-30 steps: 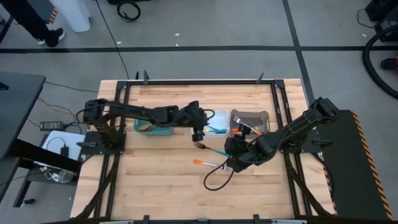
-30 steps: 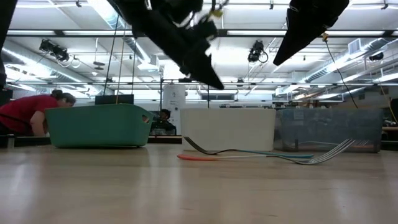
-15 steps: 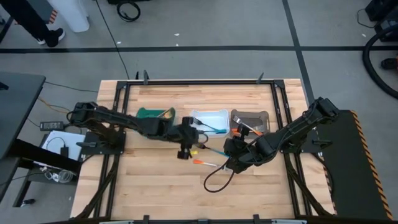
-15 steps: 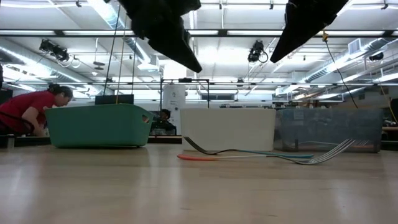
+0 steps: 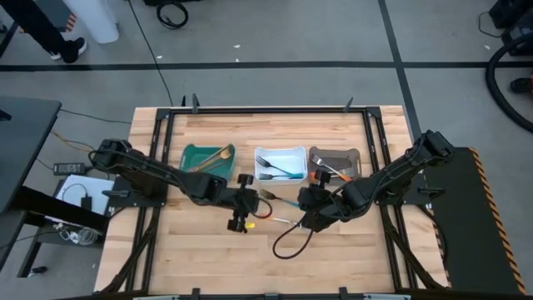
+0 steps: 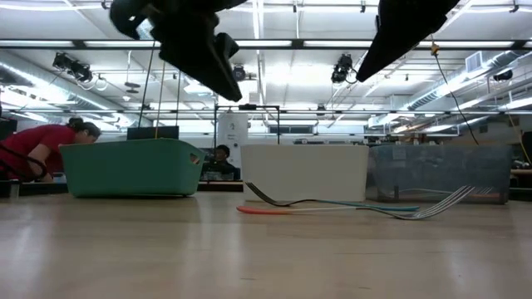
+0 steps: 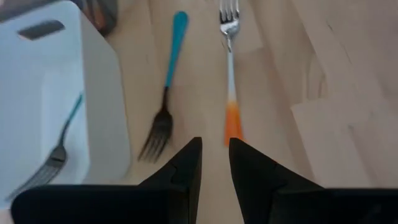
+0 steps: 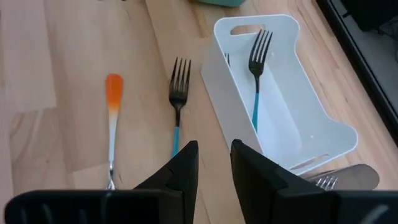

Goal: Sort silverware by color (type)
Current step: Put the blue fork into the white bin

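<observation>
1. Two forks lie loose on the table (image 5: pixel 208 242): a blue-handled fork (image 7: pixel 166 93) and an orange-handled fork (image 7: pixel 230 74), just ahead of the left gripper (image 7: pixel 214 163), its fingers narrowly parted, empty.
2. The right gripper (image 8: pixel 213 163), a narrow gap, empty, faces them too.
3. Three bins: teal bin (image 5: pixel 206 158), white bin (image 8: pixel 286 106) holding blue-handled forks, grey bin (image 5: pixel 335 160).
4. Pale wooden table; a person in red (image 6: pixel 37 145) behind.

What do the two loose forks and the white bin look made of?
Blue fork: dark metal head, glossy blue handle, probably plastic or painted. Orange fork: shiny silver metal, with an orange-tipped handle fading to white. White bin: smooth matte plastic, judging by its moulded handle slot.
</observation>
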### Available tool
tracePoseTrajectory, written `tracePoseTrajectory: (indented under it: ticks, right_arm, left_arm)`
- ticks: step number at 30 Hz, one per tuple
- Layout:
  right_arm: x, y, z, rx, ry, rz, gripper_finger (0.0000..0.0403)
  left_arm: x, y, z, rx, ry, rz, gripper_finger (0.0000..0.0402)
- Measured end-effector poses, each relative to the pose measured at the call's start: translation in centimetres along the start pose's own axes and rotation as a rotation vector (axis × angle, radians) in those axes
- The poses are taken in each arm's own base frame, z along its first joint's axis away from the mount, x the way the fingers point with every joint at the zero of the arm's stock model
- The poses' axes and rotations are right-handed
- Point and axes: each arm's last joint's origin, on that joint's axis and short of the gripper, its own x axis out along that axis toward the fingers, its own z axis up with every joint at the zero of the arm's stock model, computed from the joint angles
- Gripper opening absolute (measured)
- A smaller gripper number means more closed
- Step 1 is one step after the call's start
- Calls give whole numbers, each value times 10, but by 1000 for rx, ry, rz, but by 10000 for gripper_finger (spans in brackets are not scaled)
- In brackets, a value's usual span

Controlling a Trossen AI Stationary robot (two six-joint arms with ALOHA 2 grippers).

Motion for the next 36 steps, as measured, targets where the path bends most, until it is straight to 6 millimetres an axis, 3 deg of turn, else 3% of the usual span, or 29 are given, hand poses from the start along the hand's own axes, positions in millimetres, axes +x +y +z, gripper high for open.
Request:
tracePoseTrajectory:
  ticks: [10, 19, 26, 31, 36]
  right_arm:
    - [15, 11, -8, -10, -36, 152, 101]
    - [35, 6, -12, 28, -33, 234, 104]
    - [45, 3, -14, 47, -61, 276, 141]
    - [48, -1, -13, 76, -45, 290, 175]
    - [57, 2, -16, 49, -20, 275, 196]
  left_arm:
    - [6, -30, -25, 6, 55, -7, 89]
    - [10, -51, -40, 34, 1, 6, 89]
    - [15, -57, -53, 16, -12, -4, 89]
    - [5, -58, -52, 32, -56, 16, 89]
    - [5, -55, -65, 7, -154, 25, 89]
